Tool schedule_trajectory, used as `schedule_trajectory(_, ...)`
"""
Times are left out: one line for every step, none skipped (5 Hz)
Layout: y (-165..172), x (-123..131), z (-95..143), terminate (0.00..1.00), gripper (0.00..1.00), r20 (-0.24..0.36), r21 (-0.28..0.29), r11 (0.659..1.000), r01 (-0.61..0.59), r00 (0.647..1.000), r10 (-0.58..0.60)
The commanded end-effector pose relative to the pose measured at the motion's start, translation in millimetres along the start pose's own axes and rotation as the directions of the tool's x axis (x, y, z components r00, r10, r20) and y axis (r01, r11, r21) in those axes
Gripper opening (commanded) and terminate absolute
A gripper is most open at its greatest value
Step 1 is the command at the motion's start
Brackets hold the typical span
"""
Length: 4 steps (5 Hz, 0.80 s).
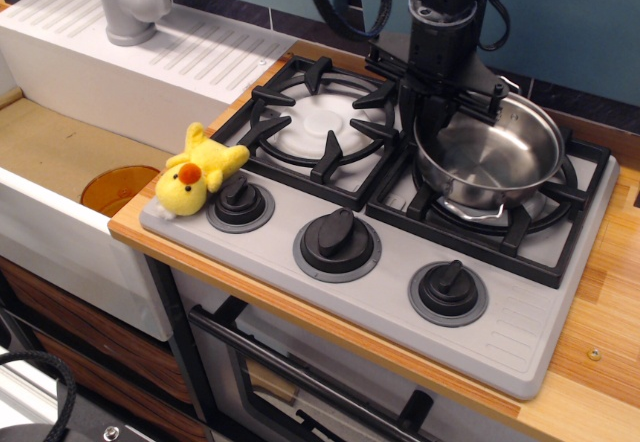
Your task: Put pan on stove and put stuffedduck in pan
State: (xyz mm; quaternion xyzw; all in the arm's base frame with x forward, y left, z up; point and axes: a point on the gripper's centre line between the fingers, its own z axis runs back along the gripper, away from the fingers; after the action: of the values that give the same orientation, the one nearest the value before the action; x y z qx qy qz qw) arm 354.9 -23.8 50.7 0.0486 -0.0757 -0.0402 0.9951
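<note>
The shiny steel pan (500, 157) is over the right burner grate of the grey stove (520, 332), slightly tilted, with one loop handle facing front. My gripper (432, 127) comes down from above at the pan's left rim, and its jaws look closed on that rim. The yellow stuffedduck (190, 177) lies on the stove's front left corner, beside the left knob (240, 202) and well left of the gripper. The left burner grate (315, 122) is bare.
A white sink unit with a drainboard (150, 52) and a grey faucet (130, 2) stands to the left. An orange disc (115, 187) lies in the basin. A wooden counter (600, 342) borders the stove on the right. The oven door handle (300, 372) is below the front.
</note>
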Motion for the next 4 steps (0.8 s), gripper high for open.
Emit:
schedule_trajectory(13.9,3.4,52.9,0.0,0.0,0.039,0.071,0.997,-0.019,0.999,0.016)
schedule_trajectory(27.9,4.3,62.4,0.0,0.0,0.044,0.104,0.995,-0.005,0.999,0.001)
schedule_trajectory(45.4,8.2,68.7,0.0,0.0,0.042,0.124,0.992,0.018,0.999,-0.023)
schedule_trajectory(68.6,15.1,72.6,0.0,0.0,0.038,0.14,0.989,0.05,0.998,-0.056)
